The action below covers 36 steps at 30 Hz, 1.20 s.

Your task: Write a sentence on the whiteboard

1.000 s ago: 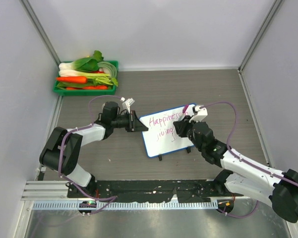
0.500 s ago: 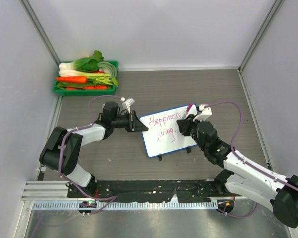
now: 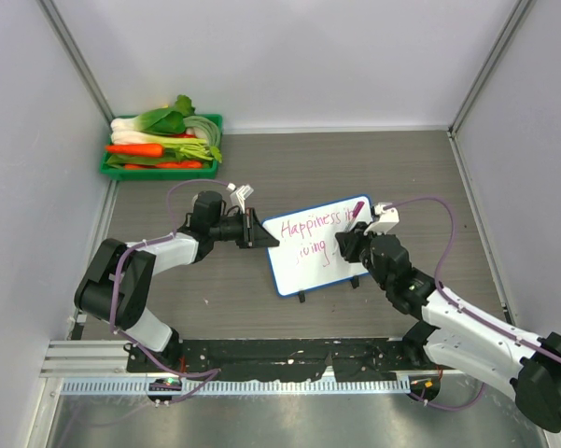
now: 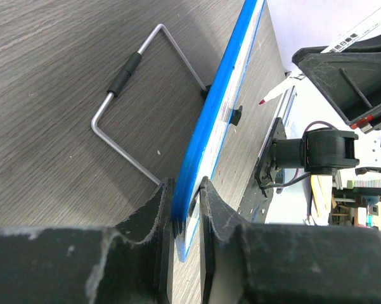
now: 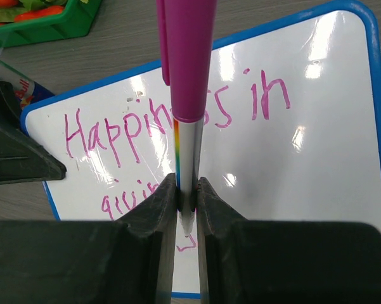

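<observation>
The whiteboard (image 3: 310, 271) stands tilted at the table's middle, blue rim (image 4: 223, 107) edge-on in the left wrist view. My left gripper (image 3: 255, 230) (image 4: 186, 209) is shut on its left edge. The sentence (image 3: 310, 224) (image 5: 114, 133) in pink reads "Happiness in", with a shorter line (image 5: 123, 197) beneath. My right gripper (image 3: 351, 239) (image 5: 186, 196) is shut on a white marker (image 5: 186, 63) with a pink cap (image 3: 358, 206). It hovers over the board's right part, tip by the second line.
A green tray (image 3: 107, 172) of vegetables (image 3: 163, 135) sits at the back left. A bent wire stand (image 4: 130, 63) lies on the table behind the board. A small white object (image 3: 243, 193) rests near the left wrist. Grey walls close in both sides.
The right gripper with the marker has shifted a little right, uncovering the "i" after "Happiness". The left arm and the board have held still.
</observation>
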### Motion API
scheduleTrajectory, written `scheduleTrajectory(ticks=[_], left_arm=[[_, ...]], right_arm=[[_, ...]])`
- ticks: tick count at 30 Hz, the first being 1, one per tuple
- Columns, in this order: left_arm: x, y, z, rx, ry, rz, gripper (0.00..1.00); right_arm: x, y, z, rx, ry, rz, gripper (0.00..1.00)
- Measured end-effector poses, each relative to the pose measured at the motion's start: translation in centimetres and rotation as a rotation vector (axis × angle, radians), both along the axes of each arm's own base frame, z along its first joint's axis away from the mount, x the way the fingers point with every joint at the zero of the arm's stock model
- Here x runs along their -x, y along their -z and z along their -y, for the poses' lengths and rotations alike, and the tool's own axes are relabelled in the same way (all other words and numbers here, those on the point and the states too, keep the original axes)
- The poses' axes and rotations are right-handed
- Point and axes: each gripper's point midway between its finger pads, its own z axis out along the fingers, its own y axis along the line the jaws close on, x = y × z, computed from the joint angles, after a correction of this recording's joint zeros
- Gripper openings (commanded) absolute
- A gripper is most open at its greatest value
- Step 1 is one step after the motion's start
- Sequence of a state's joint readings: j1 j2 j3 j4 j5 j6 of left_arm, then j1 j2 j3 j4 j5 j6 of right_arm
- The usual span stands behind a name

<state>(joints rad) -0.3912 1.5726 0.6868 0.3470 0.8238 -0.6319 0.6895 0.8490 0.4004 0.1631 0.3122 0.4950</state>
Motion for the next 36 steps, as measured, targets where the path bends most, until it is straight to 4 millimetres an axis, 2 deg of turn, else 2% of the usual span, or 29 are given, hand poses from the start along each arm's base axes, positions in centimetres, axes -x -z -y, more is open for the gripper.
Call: scheduleTrajectory(ticks=[13,36], left_arm=[[0.0,0.0,0.0,0.000,0.001,-0.001,0.00],[0.0,0.0,0.0,0.001,0.002,-0.002,0.00]], right_arm=[[-0.6,2.4,0.3,0.036,0.034,-0.027,0.01],[-1.4,3.2,0.7,0.055,0.082,-0.032,0.01]])
